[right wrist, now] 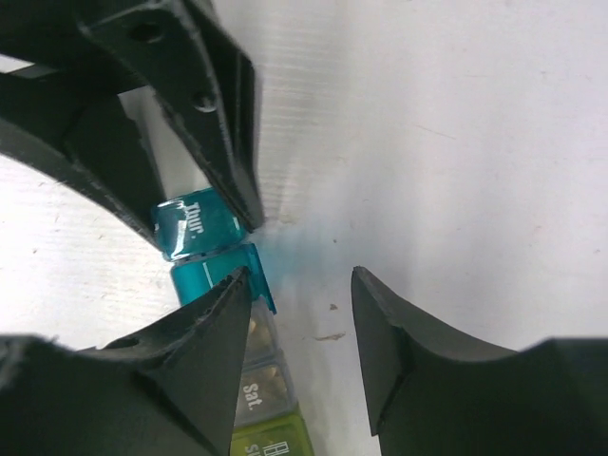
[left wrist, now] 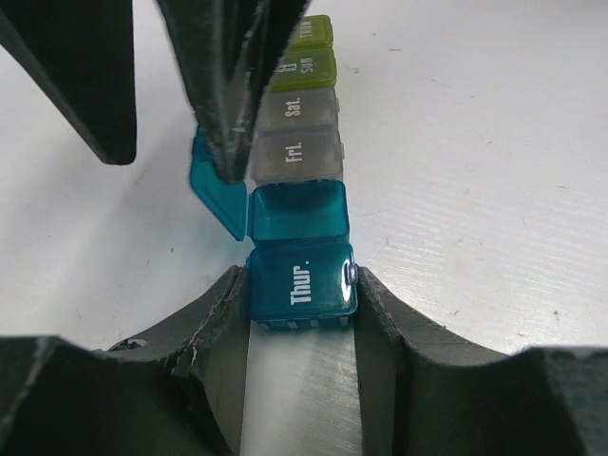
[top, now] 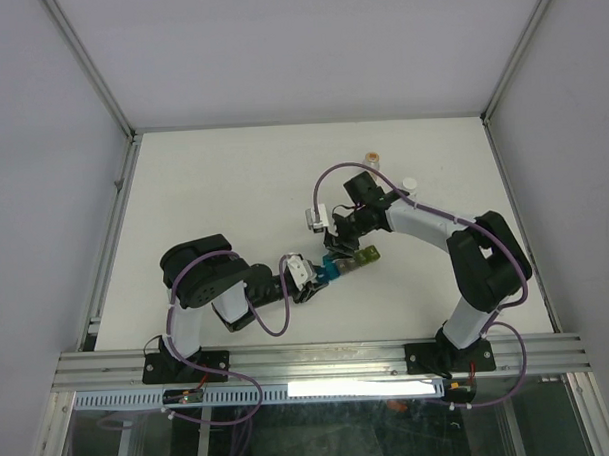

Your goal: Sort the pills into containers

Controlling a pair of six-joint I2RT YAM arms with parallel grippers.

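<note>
Plastic strip of joined cube containers (left wrist: 296, 214), blue to yellow-green, on white worktop (top: 233, 180); blue end clamped by left pincer (left wrist: 301, 285); right pincer (right wrist: 300, 280) agape at raised teal lid (left wrist: 217, 195). No pills visible: sorting seemingly unstarted.

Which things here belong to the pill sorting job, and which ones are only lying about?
Job: pill containers strip, clamped at its "Thur." end by the left pincer; right pincer, open, one finger at the opened teal lid.

Lying about: nothing seen. Most likely job too, as the pills' source: clear bottle with tan cap; small bottle with white cap, both untouched beyond the arms.
</note>
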